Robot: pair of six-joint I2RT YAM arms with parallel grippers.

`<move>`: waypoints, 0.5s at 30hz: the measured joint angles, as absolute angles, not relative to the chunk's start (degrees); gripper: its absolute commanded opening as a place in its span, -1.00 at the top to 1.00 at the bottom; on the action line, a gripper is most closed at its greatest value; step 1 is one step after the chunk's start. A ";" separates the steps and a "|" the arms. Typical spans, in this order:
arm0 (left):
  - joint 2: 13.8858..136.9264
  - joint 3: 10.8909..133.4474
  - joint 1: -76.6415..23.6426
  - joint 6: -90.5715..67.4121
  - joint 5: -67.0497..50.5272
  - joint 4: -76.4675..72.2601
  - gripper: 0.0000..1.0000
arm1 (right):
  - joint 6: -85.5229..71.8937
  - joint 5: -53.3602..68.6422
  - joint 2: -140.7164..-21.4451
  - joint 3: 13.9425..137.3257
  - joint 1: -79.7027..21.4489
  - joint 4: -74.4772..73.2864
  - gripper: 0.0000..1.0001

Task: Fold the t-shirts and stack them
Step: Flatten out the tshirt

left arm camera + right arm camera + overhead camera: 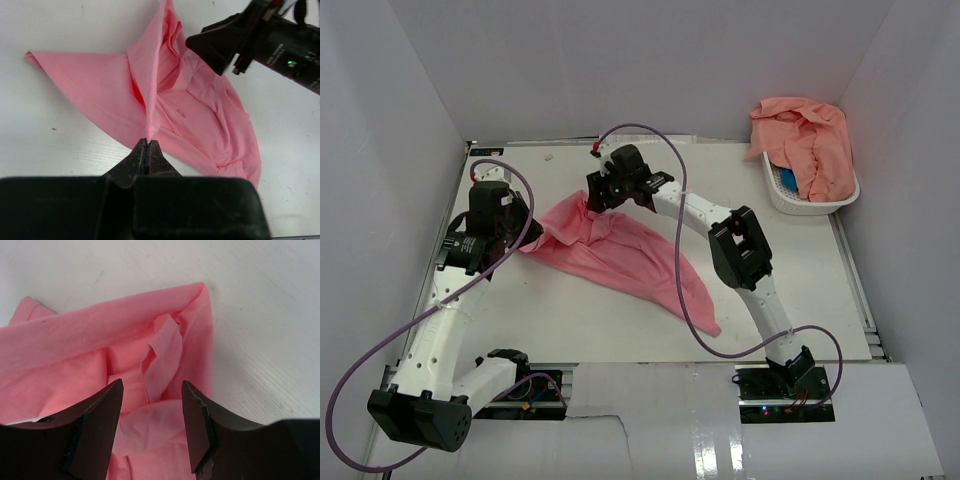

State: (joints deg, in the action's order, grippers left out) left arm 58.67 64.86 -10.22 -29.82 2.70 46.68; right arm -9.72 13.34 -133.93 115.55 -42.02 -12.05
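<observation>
A rose-pink t-shirt [625, 260] lies crumpled across the middle of the white table, one end trailing toward the front right. My left gripper [512, 243] is shut on its left edge and pulls a ridge of cloth [150, 107] up taut; the tips [146, 143] pinch the fabric. My right gripper [598, 196] is open, jaws spread over the shirt's bunched far corner [160, 360], with cloth between the fingers but not clamped. The right gripper also shows in the left wrist view [220, 47]. More salmon t-shirts [805, 140] are heaped in the basket.
A white slotted basket [790, 200] stands at the back right corner, something blue showing inside. White walls enclose the table on three sides. Purple cables loop from both arms over the table. The table's front edge [720, 362] lies near the arm bases.
</observation>
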 measured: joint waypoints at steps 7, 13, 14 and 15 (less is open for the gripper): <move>57.41 64.86 -10.22 -29.30 1.37 48.40 1.00 | -9.87 15.09 -140.14 117.05 -44.80 -7.66 -0.07; 56.82 64.86 -10.22 -28.75 0.82 49.63 1.00 | -10.28 14.94 -144.35 120.99 -46.17 -6.00 0.10; 56.77 64.86 -10.22 -28.71 0.82 49.69 1.00 | -10.31 14.81 -144.51 121.10 -46.17 -5.85 0.08; 56.71 64.88 -10.22 -28.60 0.82 49.82 1.00 | -10.28 14.48 -144.57 121.10 -46.13 -5.82 0.07</move>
